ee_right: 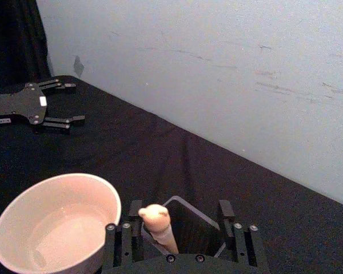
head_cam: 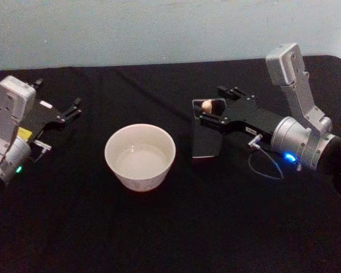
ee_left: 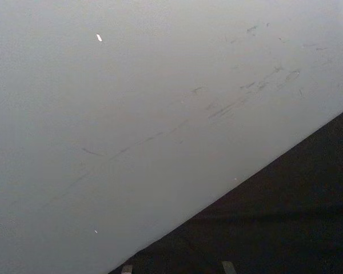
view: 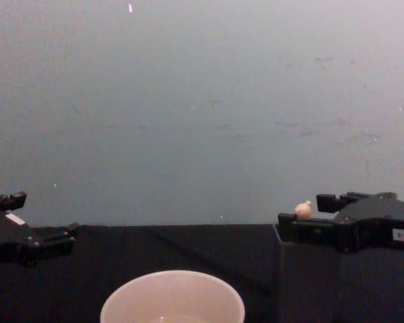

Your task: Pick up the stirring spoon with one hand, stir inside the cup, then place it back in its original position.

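Note:
The stirring spoon stands in the dark grey square holder, its cream knob top poking above the rim. My right gripper is open and straddles that knob, one finger on each side, neither clearly touching it. In the chest view the knob sits level with the right gripper above the holder. The cream-white cup stands left of the holder, a little liquid in it. My left gripper rests open at the far left of the table.
A black cloth covers the table, and a pale wall rises behind it. A thin cable loops under the right wrist. In the right wrist view the cup lies just beside the holder's rim.

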Robot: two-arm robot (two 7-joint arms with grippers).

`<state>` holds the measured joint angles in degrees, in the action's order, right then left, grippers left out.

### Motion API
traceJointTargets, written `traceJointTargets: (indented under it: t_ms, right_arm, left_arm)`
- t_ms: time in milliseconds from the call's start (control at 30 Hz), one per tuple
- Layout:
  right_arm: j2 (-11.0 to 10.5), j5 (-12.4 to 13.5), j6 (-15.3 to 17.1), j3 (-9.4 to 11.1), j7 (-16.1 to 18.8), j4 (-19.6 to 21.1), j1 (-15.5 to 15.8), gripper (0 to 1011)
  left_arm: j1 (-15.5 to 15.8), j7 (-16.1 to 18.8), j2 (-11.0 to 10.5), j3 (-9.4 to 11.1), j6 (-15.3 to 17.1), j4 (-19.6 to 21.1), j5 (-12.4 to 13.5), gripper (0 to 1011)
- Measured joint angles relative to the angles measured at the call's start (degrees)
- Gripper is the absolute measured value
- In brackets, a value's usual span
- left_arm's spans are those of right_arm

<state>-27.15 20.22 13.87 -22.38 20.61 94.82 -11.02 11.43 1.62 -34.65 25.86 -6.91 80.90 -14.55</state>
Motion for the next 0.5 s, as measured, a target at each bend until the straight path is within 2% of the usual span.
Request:
traceJointTargets:
  t_ms: [267,500]
  right_arm:
    - [0.00,0.04,0.00,0.00,0.00,0.00,0.00,1000]
    - [-0.05,1.51,-0.77,0.82,1.46,1.17,0.07,1002]
  left_arm:
    - [0.00,0.00,0.00,0.00,0.00,0.00,0.00,1001]
    - [0.00,0.00,0.00,0.00,0.00,0.00,0.00,1001]
